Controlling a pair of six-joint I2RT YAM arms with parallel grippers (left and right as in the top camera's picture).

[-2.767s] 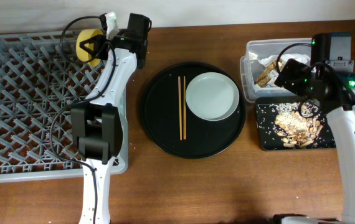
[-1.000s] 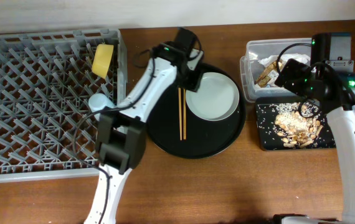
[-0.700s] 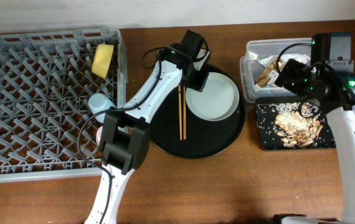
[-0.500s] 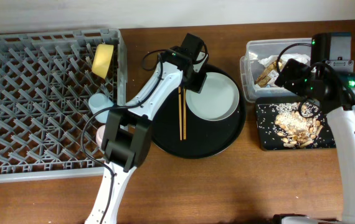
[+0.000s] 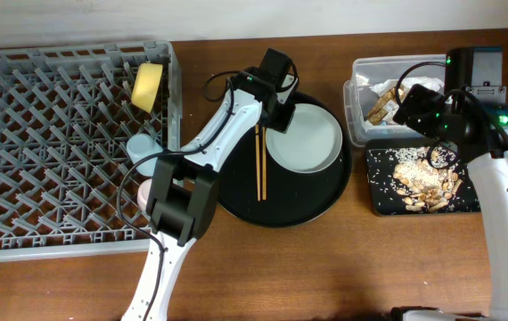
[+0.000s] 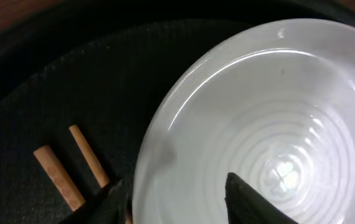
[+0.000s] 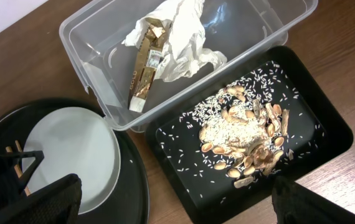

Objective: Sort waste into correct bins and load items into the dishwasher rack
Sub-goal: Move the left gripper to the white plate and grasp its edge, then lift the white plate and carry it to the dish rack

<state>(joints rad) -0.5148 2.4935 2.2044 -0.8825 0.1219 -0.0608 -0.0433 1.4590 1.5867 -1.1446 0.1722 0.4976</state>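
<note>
The pale grey-green plate (image 5: 306, 140) lies on the round black tray (image 5: 236, 178), with the wooden chopsticks (image 5: 260, 165) just left of it. My left gripper (image 5: 278, 109) is low at the plate's left rim. In the left wrist view its jaws straddle the rim of the plate (image 6: 258, 112): one finger (image 6: 112, 202) is outside by the chopsticks (image 6: 89, 154), the other finger (image 6: 247, 200) is over the plate, with a wide gap between them. My right gripper (image 5: 416, 105) hovers open and empty above the bins. The dishwasher rack (image 5: 22, 178) holds the yellow bowl (image 5: 147, 86) and blue cup (image 5: 140, 145).
The clear tub (image 7: 96, 74) holds a crumpled napkin (image 7: 184, 37) and wrappers. The black rectangular tray (image 7: 327, 143) beside it holds scraps and rice (image 7: 246, 137). A pink cup (image 5: 146, 190) shows partly behind the left arm at the rack's right edge.
The left gripper left the yellow bowl in the rack, crossed to the plate's left rim and settled there, jaws opening partway. The right arm has not moved.
</note>
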